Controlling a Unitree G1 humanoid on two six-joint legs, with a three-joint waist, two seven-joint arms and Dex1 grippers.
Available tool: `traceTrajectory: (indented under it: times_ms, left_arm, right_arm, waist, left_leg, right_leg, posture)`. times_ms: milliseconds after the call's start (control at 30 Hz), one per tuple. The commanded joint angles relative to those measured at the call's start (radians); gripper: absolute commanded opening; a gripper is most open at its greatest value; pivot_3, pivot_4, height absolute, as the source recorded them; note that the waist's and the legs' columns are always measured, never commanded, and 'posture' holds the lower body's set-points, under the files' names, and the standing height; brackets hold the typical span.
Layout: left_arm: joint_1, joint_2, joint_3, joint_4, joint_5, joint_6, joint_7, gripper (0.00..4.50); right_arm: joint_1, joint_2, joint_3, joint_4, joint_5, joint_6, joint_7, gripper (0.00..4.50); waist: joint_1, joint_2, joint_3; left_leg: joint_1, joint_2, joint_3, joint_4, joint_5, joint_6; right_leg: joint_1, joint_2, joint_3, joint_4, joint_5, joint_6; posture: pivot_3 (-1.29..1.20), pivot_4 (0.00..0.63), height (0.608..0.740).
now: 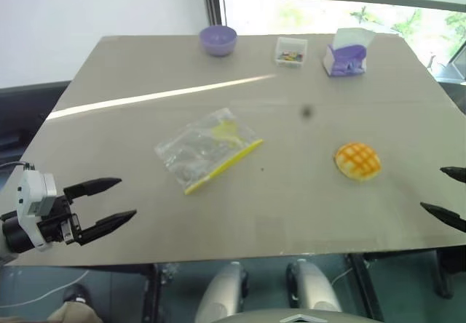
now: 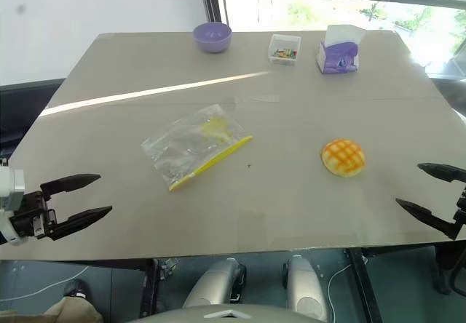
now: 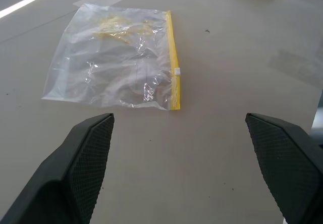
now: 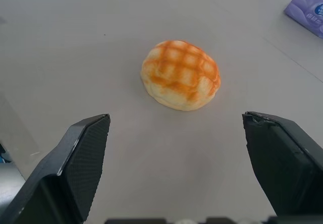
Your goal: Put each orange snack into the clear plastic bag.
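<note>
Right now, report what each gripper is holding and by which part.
Nothing is held. The left gripper and right gripper are both open and empty; the orange snack and the clear plastic bag lie untouched on the table.

Bright daylight enters from the window [image 1: 342,3] behind the table [image 1: 145,141], where the view outside is overexposed. A long glare stripe [image 1: 160,94] crosses the tabletop. Shadows are soft and weak. In the wrist views, the near fingers [image 3: 75,168] look a little blurred.
</note>
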Motion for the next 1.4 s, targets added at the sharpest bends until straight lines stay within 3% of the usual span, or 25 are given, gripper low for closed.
traceTrajectory:
  times_ms: [33, 333, 467, 633, 767, 867, 1000, 1200, 1400]
  left_arm:
    - [-0.017, 0.023, 0.014, 0.005, -0.002, -0.003, 0.006, 4.42]
    - [-0.070, 0.015, -0.032, 0.018, 0.034, 0.022, 0.083, 4.42]
    - [-0.086, 0.001, -0.060, -0.006, 0.064, 0.132, 0.235, 4.42]
    - [-0.106, 0.021, -0.038, -0.115, -0.077, 0.519, 0.425, 4.42]
    - [-0.194, 0.017, 0.022, -0.093, -0.348, 0.983, 0.570, 4.42]
    - [-0.262, -0.054, 0.039, -0.058, -0.440, 1.184, 0.696, 4.42]
    - [-0.378, -0.191, 0.075, -0.047, -0.491, 1.297, 0.869, 4.42]
    - [-0.524, -0.388, 0.150, -0.042, -0.493, 1.386, 1.143, 4.42]
    - [-0.580, -0.462, 0.186, -0.021, -0.554, 1.386, 1.368, 4.42]
  right_arm:
    - [0.000, -0.007, -0.020, -0.014, 0.015, -0.004, 0.004, 4.50]
    - [-0.039, 0.014, 0.012, -0.029, 0.041, 0.007, -0.027, 4.50]
    - [-0.101, 0.045, 0.084, -0.088, 0.092, 0.066, -0.072, 4.50]
    - [-0.186, 0.082, 0.244, -0.211, 0.075, 0.103, -0.133, 4.50]
    - [-0.304, 0.118, 0.436, -0.300, 0.051, 0.125, -0.156, 4.50]
    - [-0.386, 0.151, 0.565, -0.318, 0.020, 0.122, -0.153, 4.50]
    - [-0.449, 0.194, 0.658, -0.312, -0.006, 0.105, -0.150, 4.50]
    - [-0.449, 0.193, 0.666, -0.316, -0.008, 0.101, -0.149, 4.50]
    - [-0.437, 0.184, 0.654, -0.325, -0.006, 0.107, -0.165, 4.50]
  waist:
    - [0.000, 0.000, 0.000]
    - [-0.001, 0.000, 0.000]
    - [-0.002, 0.000, 0.000]
    - [-0.004, 0.000, 0.001]
    - [-0.005, 0.000, 0.001]
    - [-0.006, 0.000, 0.001]
    - [0.000, -0.001, 0.001]
    - [0.014, -0.001, 0.000]
    - [0.018, -0.001, 0.000]
  left_leg:
    - [0.000, 0.000, 0.000, 0.000, 0.000, 0.000]
    - [0.000, 0.000, 0.000, 0.000, 0.000, 0.000]
    - [0.000, 0.000, 0.000, -0.001, 0.000, 0.000]
    - [0.000, 0.000, -0.002, -0.001, 0.000, 0.000]
    - [-0.001, 0.000, -0.003, -0.001, 0.000, 0.000]
    - [-0.001, -0.001, -0.004, 0.000, 0.000, 0.000]
    - [-0.001, -0.003, -0.006, 0.000, 0.000, -0.001]
    - [-0.001, -0.004, -0.007, 0.001, 0.001, -0.004]
    - [0.000, -0.004, -0.007, 0.001, 0.002, -0.007]
  right_leg:
    - [0.000, 0.000, 0.000, 0.000, 0.000, 0.000]
    - [0.000, 0.000, 0.000, -0.001, 0.000, 0.000]
    - [0.000, 0.000, 0.000, -0.001, 0.000, 0.000]
    - [0.000, 0.000, 0.001, -0.001, 0.003, 0.004]
    - [-0.002, 0.001, -0.003, 0.000, 0.003, 0.004]
    - [-0.002, 0.001, -0.004, 0.000, 0.003, 0.005]
    - [-0.002, 0.001, -0.006, 0.002, 0.003, 0.005]
    - [-0.001, 0.000, -0.006, 0.002, 0.003, 0.004]
    - [-0.001, 0.000, -0.005, 0.003, 0.003, 0.004]
  posture:
    - [0.00, 0.150, 0.740]
    - [0.00, 0.150, 0.740]
    - [0.00, 0.150, 0.740]
    - [0.00, 0.150, 0.740]
    - [0.00, 0.150, 0.740]
    - [0.00, 0.150, 0.740]
    - [0.00, 0.150, 0.740]
    - [0.00, 0.150, 0.740]
    - [0.00, 0.150, 0.740]
